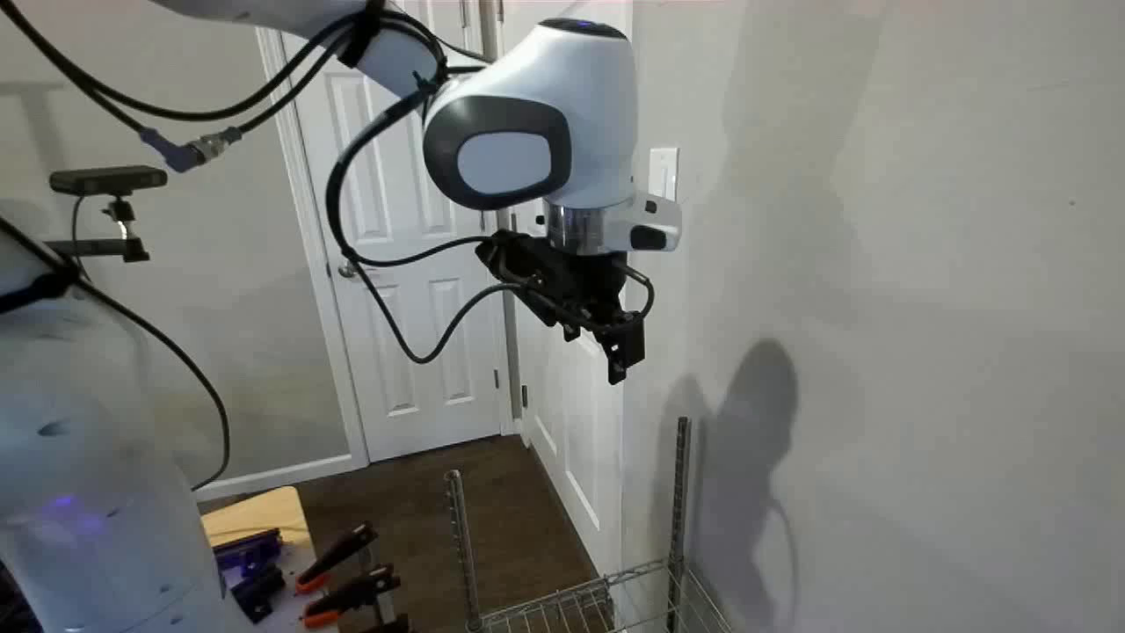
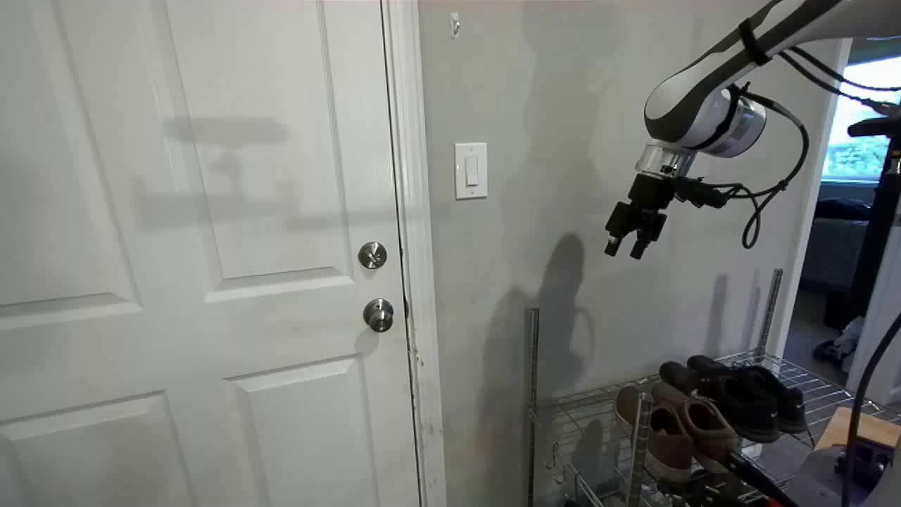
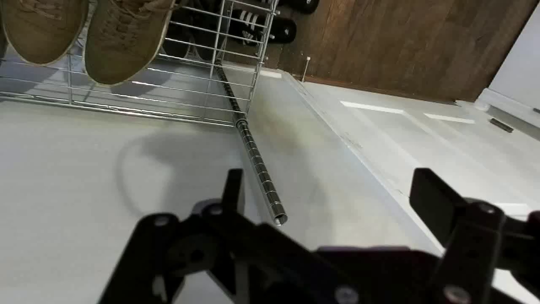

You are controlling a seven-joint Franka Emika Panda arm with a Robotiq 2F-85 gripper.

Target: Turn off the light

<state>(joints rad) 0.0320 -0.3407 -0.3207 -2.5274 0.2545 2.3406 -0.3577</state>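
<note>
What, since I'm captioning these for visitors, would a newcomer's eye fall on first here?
Probably it lands on the bulky white robot arm stretched across the top of an exterior view, its black pincer open and pointing downward before a grey wall. Next may come the white switch plate on that wall, beside a door with a round metal knob. Then come the shoes on a wire rack, low in an exterior view.

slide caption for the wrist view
Open black two-fingered gripper; beyond it, a ringed silver metal post and brown lace-up shoes on silver wire shelving.
</note>
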